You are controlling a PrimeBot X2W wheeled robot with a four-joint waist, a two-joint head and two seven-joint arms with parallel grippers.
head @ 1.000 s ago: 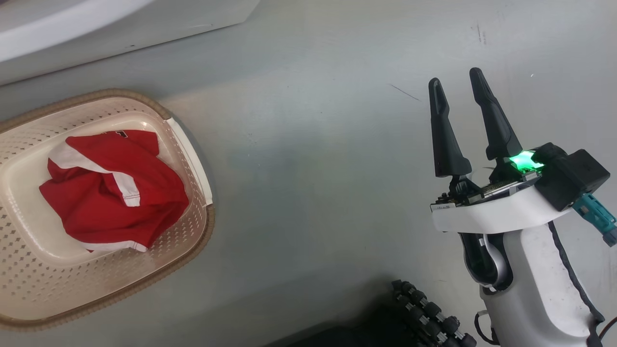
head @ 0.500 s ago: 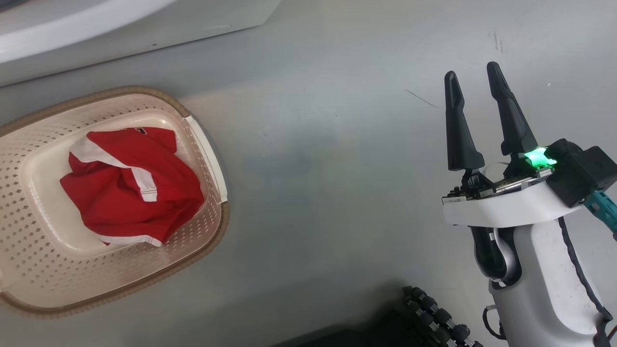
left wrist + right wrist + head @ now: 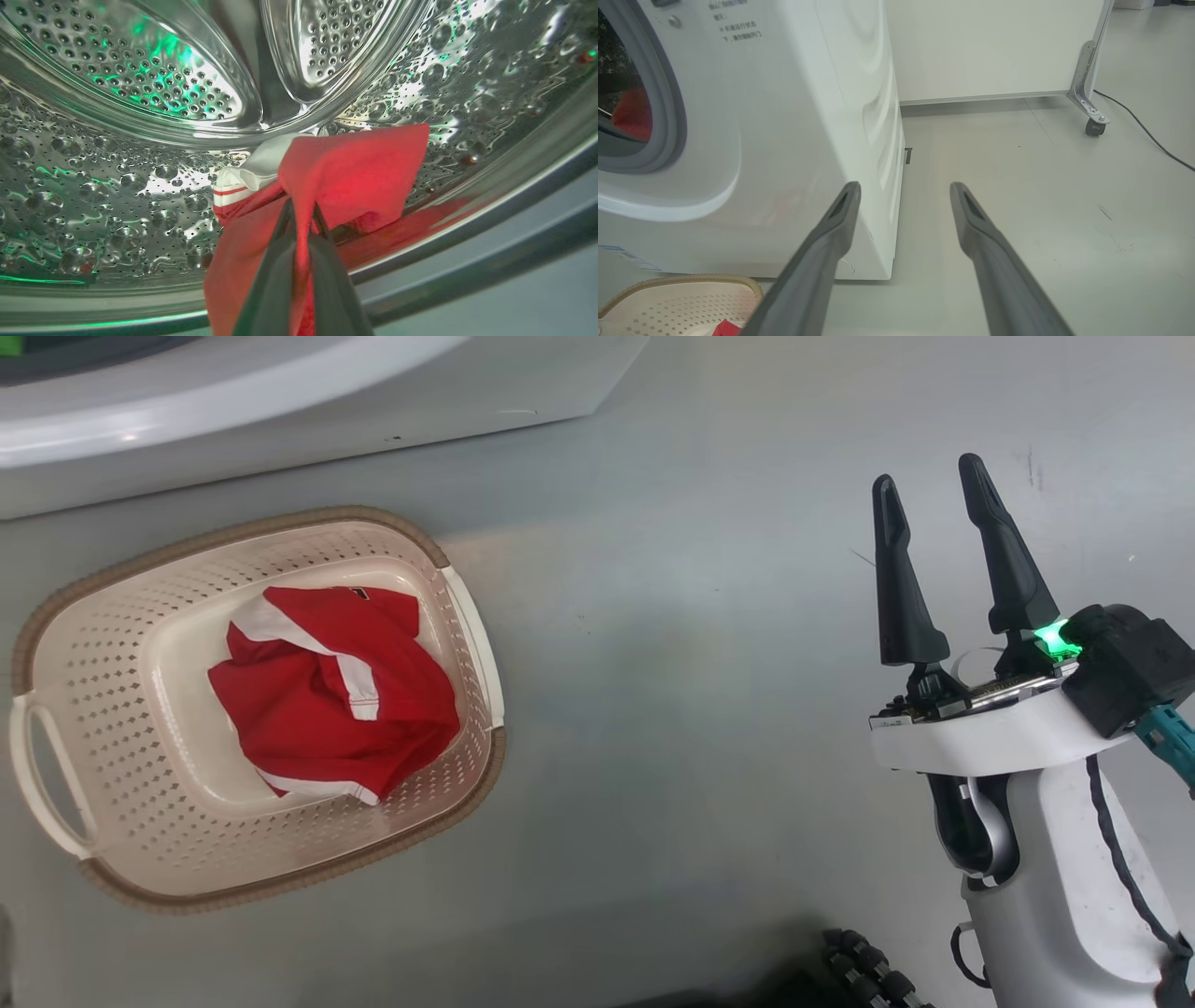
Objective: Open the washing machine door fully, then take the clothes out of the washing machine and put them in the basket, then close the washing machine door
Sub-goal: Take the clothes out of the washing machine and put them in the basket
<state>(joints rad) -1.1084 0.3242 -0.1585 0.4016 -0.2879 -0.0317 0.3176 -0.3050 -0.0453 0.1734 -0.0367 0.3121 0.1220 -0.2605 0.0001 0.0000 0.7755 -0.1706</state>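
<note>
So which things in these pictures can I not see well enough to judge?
- Left wrist view: the left gripper, shut on the red garment, covers its lower folds; the cloth hides the drum floor behind it.
- Right wrist view: the basket is cut off by the bottom edge, the rubber ring by the left edge.
- Right wrist view: the lettering on the washing machine is too small to read.

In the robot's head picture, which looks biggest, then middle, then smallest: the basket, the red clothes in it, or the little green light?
1. basket, biggest.
2. red clothes, fitting inside it.
3. green light beside the right gripper, smallest, even though it is nearer the camera.
</note>
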